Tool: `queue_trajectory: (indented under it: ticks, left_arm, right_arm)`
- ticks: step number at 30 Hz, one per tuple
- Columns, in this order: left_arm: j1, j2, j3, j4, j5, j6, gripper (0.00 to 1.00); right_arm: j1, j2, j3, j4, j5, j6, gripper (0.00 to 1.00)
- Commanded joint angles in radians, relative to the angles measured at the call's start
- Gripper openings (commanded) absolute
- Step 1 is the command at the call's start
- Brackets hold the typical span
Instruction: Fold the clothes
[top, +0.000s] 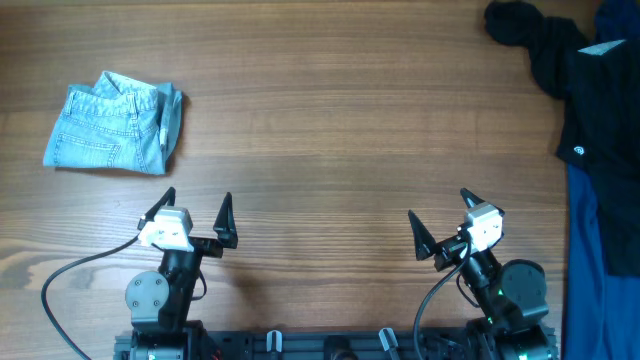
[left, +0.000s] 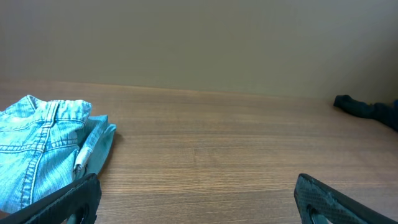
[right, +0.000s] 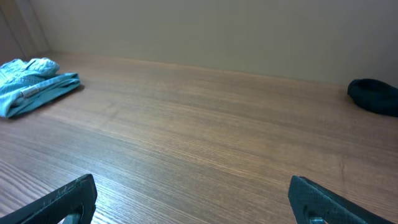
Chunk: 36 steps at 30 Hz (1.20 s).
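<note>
Black shorts are not in plain sight in any view, so I cannot tell where they are. The only dark cloth is a heap of black and blue clothes (top: 590, 90) at the far right corner of the table (top: 330, 120). It runs down the right edge, with blue cloth at the near end. A small white logo (top: 577, 151) shows on the black part. One black lump (top: 515, 22) sticks out from the heap at the far edge. I cannot tell if it is part of the shorts.

A small folded pair of light blue jeans (top: 115, 125) lies flat on the far left side of the table. It is well apart from the heap.

The left gripper (top: 197, 205) sits at the near edge of the table on the left. Its jaws are wide apart and hold nothing. The jeans are near it, just ahead and to its left, not touching it.

The right gripper (top: 440, 212) sits at the near edge on the right. Its jaws are wide apart too, with nothing between them. The blue cloth is beside it, but apart from it.
</note>
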<state>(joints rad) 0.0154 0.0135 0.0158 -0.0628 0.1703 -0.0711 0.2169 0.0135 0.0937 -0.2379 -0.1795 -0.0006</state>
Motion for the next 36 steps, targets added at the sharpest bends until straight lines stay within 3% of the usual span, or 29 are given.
queue_trajectory:
  ticks: [1, 36]
  left_arm:
    - [0.006, -0.007, -0.010, 0.004, 0.012, 0.011, 1.00]
    - [0.006, -0.007, -0.010, 0.006, 0.020, 0.011, 1.00]
  right_arm:
    - [-0.004, -0.009, 0.002, 0.005, -0.012, 0.010, 1.00]
    - [-0.004, -0.009, 0.002, 0.028, -0.024, -0.042, 1.00]
